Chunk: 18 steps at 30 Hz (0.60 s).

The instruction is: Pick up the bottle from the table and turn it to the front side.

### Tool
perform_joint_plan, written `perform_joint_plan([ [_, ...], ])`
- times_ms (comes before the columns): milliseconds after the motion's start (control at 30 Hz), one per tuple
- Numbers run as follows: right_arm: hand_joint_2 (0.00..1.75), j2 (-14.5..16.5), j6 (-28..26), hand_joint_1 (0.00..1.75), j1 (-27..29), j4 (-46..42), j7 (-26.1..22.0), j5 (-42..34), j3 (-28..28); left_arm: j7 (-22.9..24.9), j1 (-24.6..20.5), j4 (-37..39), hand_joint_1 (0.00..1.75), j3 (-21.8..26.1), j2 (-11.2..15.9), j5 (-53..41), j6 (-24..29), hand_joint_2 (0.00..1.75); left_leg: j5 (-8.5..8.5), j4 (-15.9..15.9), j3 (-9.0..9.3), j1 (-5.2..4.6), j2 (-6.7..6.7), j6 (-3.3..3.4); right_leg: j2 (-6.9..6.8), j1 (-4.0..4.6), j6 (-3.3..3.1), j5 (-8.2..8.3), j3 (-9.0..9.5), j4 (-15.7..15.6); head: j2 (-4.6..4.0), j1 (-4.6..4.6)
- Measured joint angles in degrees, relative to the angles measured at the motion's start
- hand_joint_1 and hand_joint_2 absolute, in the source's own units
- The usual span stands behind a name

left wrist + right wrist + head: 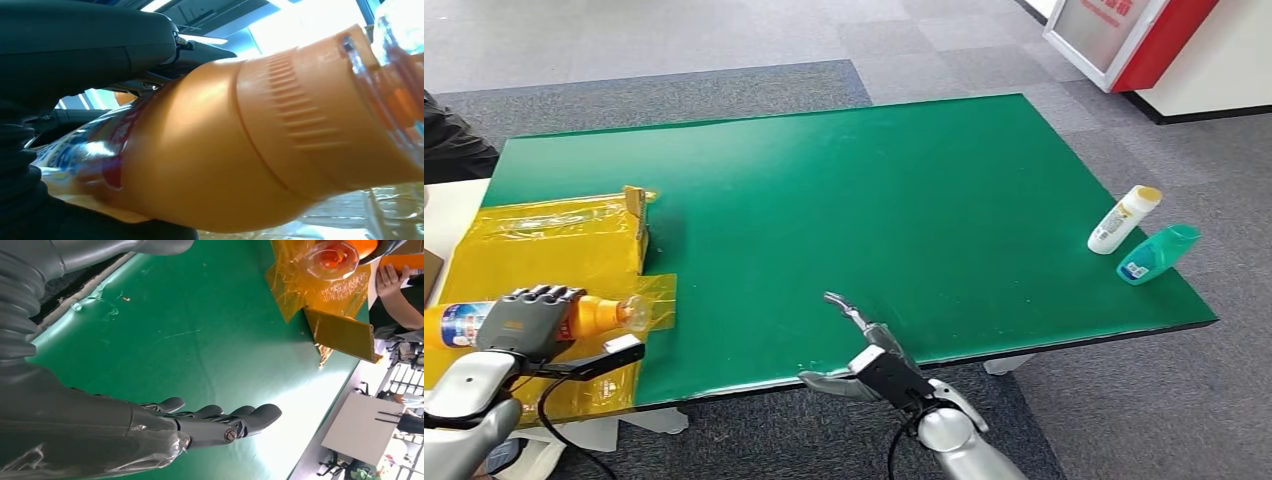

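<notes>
An orange bottle point(594, 314) with a blue and white label and a clear cap lies sideways in my left hand point(527, 322), over the yellow wrapping at the table's near left corner. My fingers curl over its body. Close up, the bottle point(240, 150) shows its orange shoulder, ribbed neck and clear cap, with my left hand point(75, 45) wrapped round it. My right hand point(864, 350) hovers at the table's front edge, fingers stretched out and apart, holding nothing. In the right wrist view my right hand point(210, 422) stretches flat above the green table point(200, 340), and the bottle's cap end point(332, 255) shows beyond.
Yellow plastic wrapping point(554, 240) with a cardboard flap point(635, 210) covers the table's left end. A white bottle point(1123, 220) and a teal bottle point(1159, 254) lie near the right edge. A person's hand point(395, 290) is by the far side. The green table point(874, 200) stands on grey carpet.
</notes>
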Motion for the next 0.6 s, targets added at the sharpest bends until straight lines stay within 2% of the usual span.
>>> perform_joint_plan([
  [33, 1.75, 0.0, 0.0, 0.00, 0.0, 0.0, 0.0, 0.0, 0.0, -0.1, 0.0, 0.1, 0.00, 0.1, -0.4, 0.2, 0.2, 1.75, 0.00, 0.0, 0.00, 0.00, 0.00, 0.00, 0.00, 0.00, 0.00, 0.00, 0.00, 0.0, 0.00, 0.00],
  [167, 1.75, 0.0, 0.0, 0.00, 0.3, 0.0, 0.2, 0.0, 0.0, -2.0, 0.7, -0.9, 0.00, 1.6, -2.6, 4.2, -0.6, 0.00, -0.01, 0.0, 0.00, -0.01, -0.01, 0.00, -0.01, -0.01, 0.00, -0.01, 0.01, 0.0, 0.00, -0.01],
  [367, 1.75, 0.0, -0.3, 0.00, 1.2, 0.0, 0.4, 0.1, -0.2, -9.3, 5.2, -8.1, 0.00, 6.6, -6.7, 22.3, -8.1, 0.00, -0.04, 0.0, 0.00, -0.01, 0.00, 0.00, 0.00, -0.03, 0.00, -0.02, 0.01, 0.0, 0.00, 0.00],
  [500, 1.75, 0.0, -0.4, 0.00, 1.5, -0.1, 0.5, 0.1, -0.2, -10.2, 6.5, -10.2, 0.00, 7.5, -7.3, 24.7, -9.3, 0.00, -0.05, 0.0, 0.00, -0.01, 0.00, 0.00, 0.00, -0.03, 0.00, -0.02, 0.00, 0.0, 0.00, 0.01],
  [600, 1.75, -0.1, -0.5, 0.00, 1.9, -0.6, 0.6, 0.1, -0.7, -11.2, 9.7, -15.8, 0.00, 9.4, -8.5, 27.8, -11.4, 0.00, -0.05, 0.0, 0.00, -0.01, 0.00, 0.00, 0.00, -0.02, 0.00, -0.03, 0.00, 0.0, 0.00, 0.00],
])
